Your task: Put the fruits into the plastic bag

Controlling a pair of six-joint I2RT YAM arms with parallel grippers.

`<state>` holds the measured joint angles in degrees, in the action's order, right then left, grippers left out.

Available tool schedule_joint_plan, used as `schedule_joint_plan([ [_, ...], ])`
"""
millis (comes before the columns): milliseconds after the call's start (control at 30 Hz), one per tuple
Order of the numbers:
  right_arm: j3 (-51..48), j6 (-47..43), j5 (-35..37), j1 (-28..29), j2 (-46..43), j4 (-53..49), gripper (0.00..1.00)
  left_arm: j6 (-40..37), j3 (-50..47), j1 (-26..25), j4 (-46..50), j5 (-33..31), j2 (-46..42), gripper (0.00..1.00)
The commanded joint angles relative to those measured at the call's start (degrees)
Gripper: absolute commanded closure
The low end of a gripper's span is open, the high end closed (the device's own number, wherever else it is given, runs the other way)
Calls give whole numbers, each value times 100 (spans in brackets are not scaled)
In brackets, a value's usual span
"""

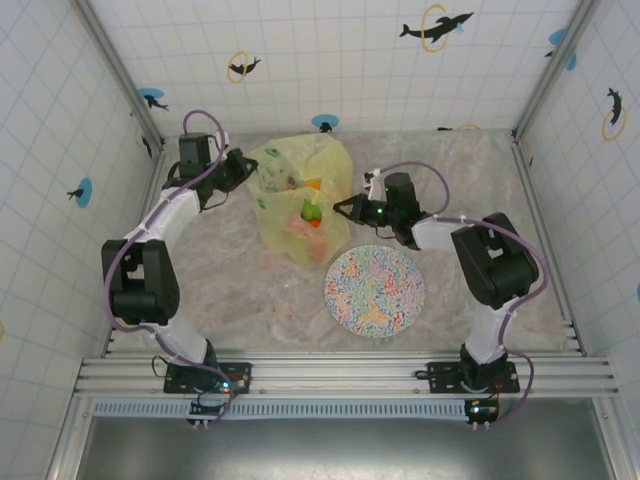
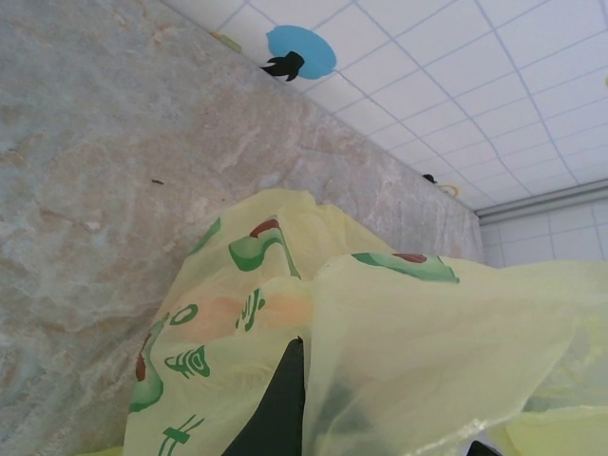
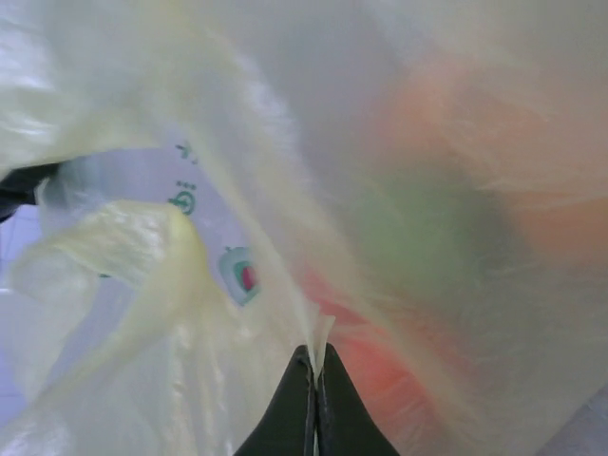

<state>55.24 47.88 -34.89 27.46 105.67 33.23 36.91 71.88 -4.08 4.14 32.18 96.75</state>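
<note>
Several fruits [image 1: 312, 215] are inside the plastic bag [image 1: 285, 165], which sits mid-back on the bench [image 1: 230, 290], just beside the speckled plate [image 1: 375, 290]. I can't spot any fruit on the plate.

Both sets of jaws are pressed together. The right jaws pinch a thin fold of bag film. The left jaws look clamped on the bag's left edge, with film draped over them.

My worry is how thin that film is. If the arms pull apart it could slip out of a pinch or tear, and then the mouth sags and fruit rolls back onto the bench.

The overhead view gives the layout: the bag sits between both arms, with orange, green and red showing through. The right wrist view adds the pinch itself, just a sliver of film with blurry coloured shapes behind it. The left wrist view shows the green printed motifs close up.
</note>
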Motion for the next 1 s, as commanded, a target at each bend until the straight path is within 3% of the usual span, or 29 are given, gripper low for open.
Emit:
schedule_joint_plan([
  [0, 2, 320, -64, 38, -764, 633, 100, 203, -95, -1, -193, 226, -337, 100],
  [333, 494, 299, 693, 567, -1751, 453, 100, 212, 79, 308, 185, 350, -741, 100],
  [633, 654, 132, 916, 652, -1307, 40, 100, 26, 211, 347, 546, 434, -494, 100],
  [867, 695, -107, 995, 303, -768, -518, 100, 239, -45, 346, 206, 468, -130, 100],
  [967, 811, -245, 801, 183, -601, -764, 94, 333, -145, 353, 3, 435, -205, 94],
])
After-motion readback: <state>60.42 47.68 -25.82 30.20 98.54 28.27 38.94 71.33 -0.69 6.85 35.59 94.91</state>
